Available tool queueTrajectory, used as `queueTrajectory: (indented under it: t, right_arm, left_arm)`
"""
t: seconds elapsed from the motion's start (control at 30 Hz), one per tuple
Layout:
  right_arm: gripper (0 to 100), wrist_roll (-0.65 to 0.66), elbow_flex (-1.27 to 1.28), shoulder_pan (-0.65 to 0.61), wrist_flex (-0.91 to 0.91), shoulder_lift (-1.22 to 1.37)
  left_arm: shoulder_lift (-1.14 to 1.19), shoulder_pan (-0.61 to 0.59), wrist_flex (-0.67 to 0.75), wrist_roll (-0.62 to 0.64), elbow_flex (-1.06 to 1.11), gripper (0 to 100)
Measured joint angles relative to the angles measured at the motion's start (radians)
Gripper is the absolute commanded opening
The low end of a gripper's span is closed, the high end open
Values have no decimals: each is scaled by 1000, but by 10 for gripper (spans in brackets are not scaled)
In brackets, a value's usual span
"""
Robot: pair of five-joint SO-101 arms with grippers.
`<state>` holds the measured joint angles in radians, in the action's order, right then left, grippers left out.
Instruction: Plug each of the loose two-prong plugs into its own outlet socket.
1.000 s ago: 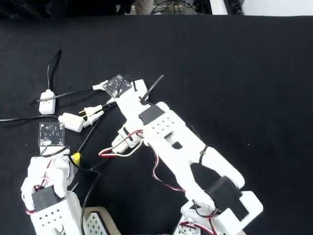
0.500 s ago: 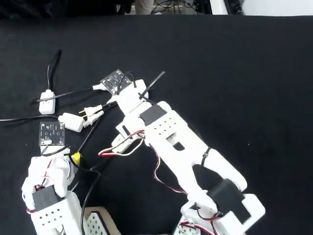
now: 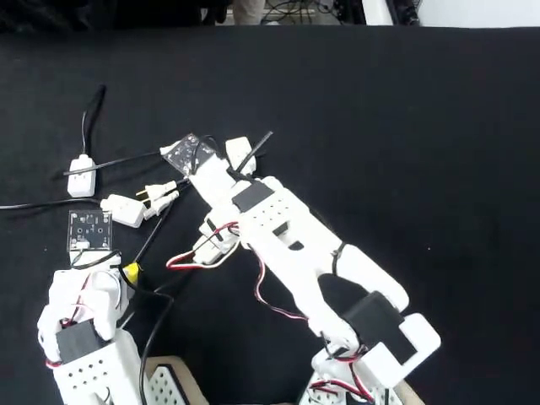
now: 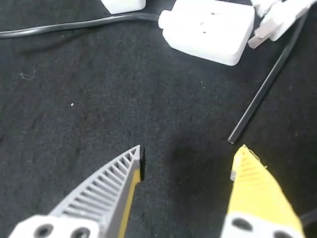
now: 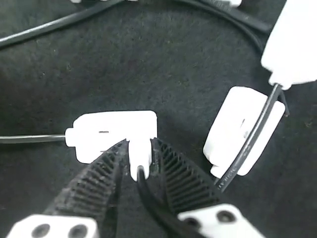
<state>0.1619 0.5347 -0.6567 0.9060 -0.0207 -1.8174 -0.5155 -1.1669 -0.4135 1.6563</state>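
Right claw [image 5: 139,144] pinching small white plug [image 5: 140,158] by flat sides. Plug butting against white outlet socket [image 5: 111,130] at fingertips. Plug looking light, rigid, smooth moulded plastic, likely slipping if gripped off-centre. Black cord [image 5: 148,198] trailing behind, probably tugging. Left claw [image 4: 190,148] hanging spread, gripping nothing, over matte black counter [image 4: 74,99]. Second socket [image 4: 208,27] lying further ahead, loose plug [image 4: 275,25] beside it.
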Motion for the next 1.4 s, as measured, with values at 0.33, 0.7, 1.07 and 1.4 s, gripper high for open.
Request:
queueTrajectory:
  t: [0.33,0.7,1.07,1.4]
  right_arm:
    - [15,25,35,-5,-32,8]
    - [315,17,101,-40,-87,6]
    - [400,21,-150,-54,359,8]
    - [194,103,-218,2,746,-319]
  left_arm:
    - [0,0,0,0,0,289]
    - [0,0,6,0,11,289]
    - [0,98,6,0,11,289]
    - [0,305,6,0,11,293]
